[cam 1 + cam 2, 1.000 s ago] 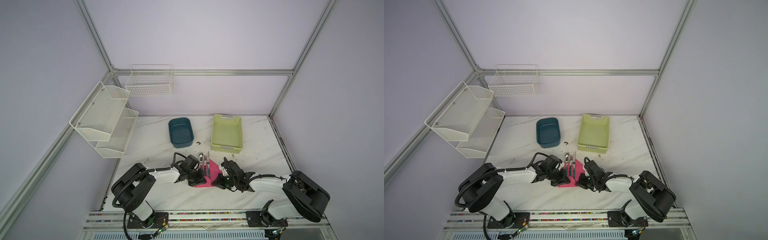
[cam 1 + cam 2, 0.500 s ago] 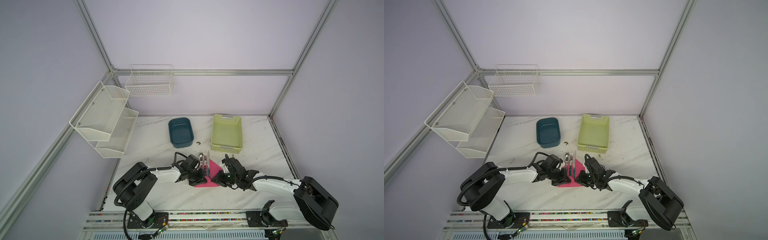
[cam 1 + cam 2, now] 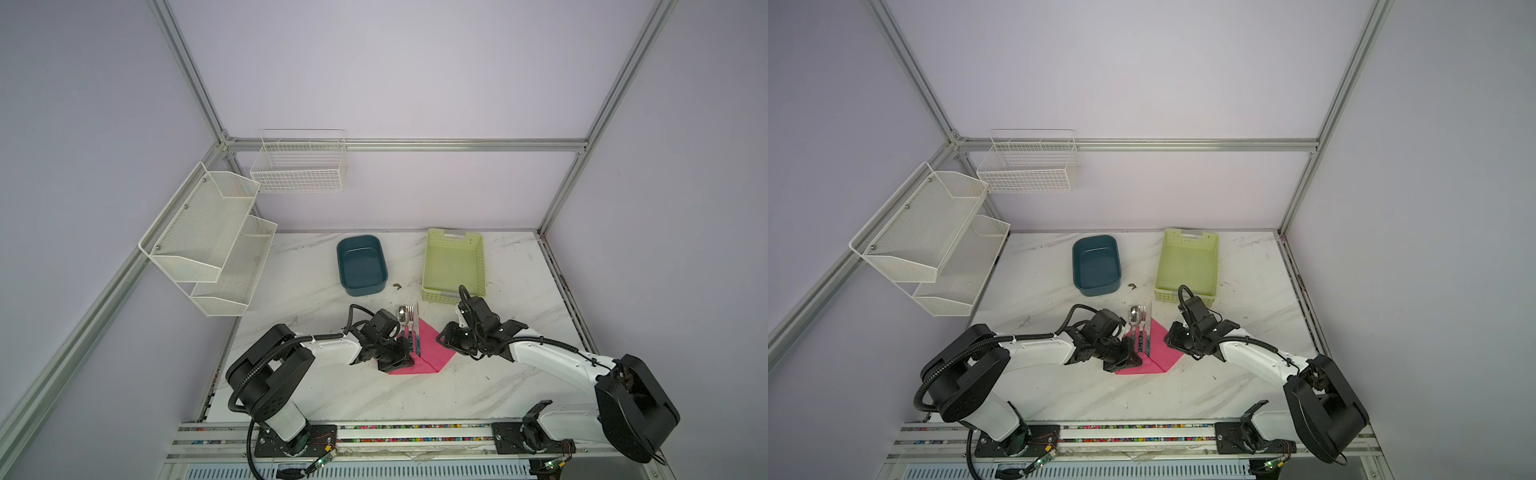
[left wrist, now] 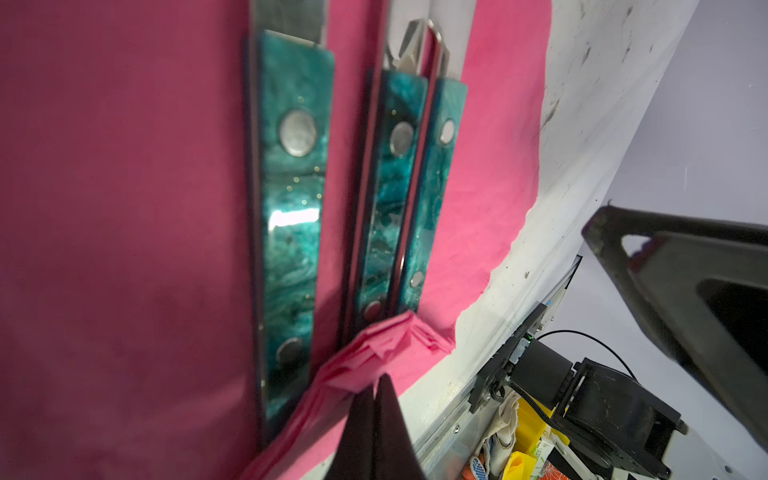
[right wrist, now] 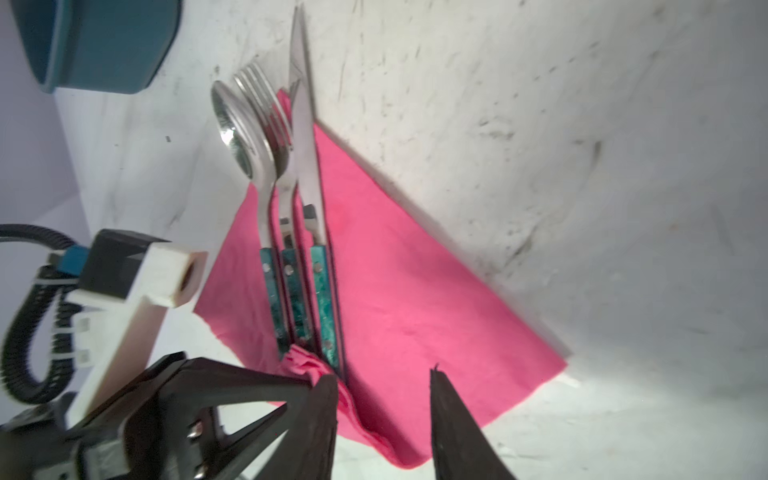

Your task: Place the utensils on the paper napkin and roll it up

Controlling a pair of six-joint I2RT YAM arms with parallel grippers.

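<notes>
The pink paper napkin (image 3: 432,349) is lying on the desk (image 3: 374,395), near the middle of its front edge. The utensils (image 5: 305,158) are resting side by side on it, with their heads pointing toward the back edge. A bunched front corner of the napkin is being pinched by the fully closed left gripper (image 4: 376,399). The right gripper (image 5: 380,386) is being held partly open over the napkin's right part, and nothing is being gripped by it.

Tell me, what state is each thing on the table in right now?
Napkin, mostly flat, one corner pinched up.
Utensils, side by side on napkin, heads overhanging.
Left gripper, shut on napkin corner.
Right gripper, open, holding nothing.
Tub, empty.
Basket, empty.
</notes>
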